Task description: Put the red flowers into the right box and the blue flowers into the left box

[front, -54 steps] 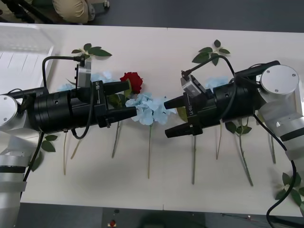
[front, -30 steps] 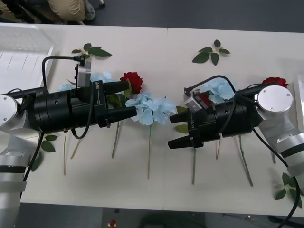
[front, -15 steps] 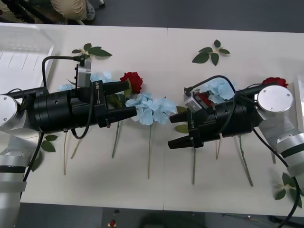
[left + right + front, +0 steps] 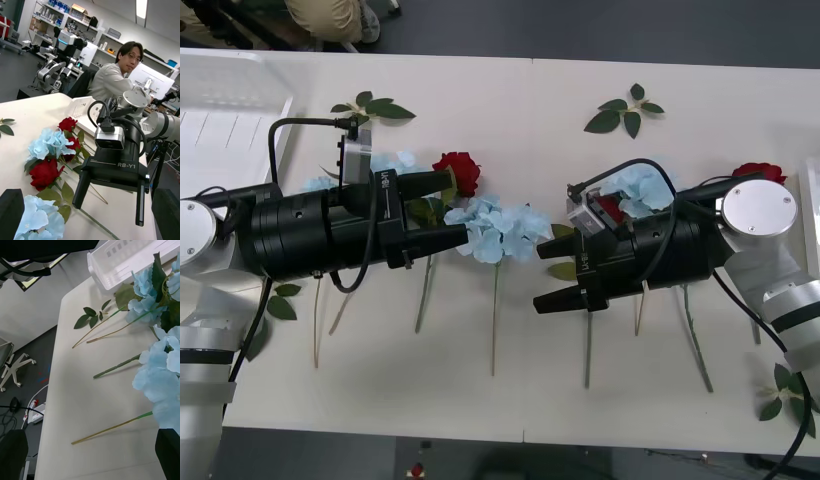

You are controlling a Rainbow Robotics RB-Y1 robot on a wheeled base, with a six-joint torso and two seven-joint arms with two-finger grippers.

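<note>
Red flowers lie on the white table: one rose (image 4: 458,170) by my left gripper's far finger, one (image 4: 758,172) at the far right, one (image 4: 610,207) half hidden under my right wrist camera. Blue flowers (image 4: 500,230) lie between the grippers, with another head (image 4: 645,185) behind the right arm. My left gripper (image 4: 452,208) is open, its fingers just short of the middle blue head (image 4: 35,221). My right gripper (image 4: 545,272) is open and holds nothing, facing the blue flowers (image 4: 161,363). The left box (image 4: 230,100) stands at the back left. The right box (image 4: 80,108) sits behind the right arm.
Loose green leaf sprigs lie at the back (image 4: 375,107) (image 4: 625,112) and at the front right corner (image 4: 790,395). Long thin stems (image 4: 494,320) run from the blooms toward the table's front edge. Bare table lies between the two back sprigs.
The right arm drew back to the right and nearer the front edge, uncovering a blue head and a red rose; it has held still over the last second. The left arm has not moved.
</note>
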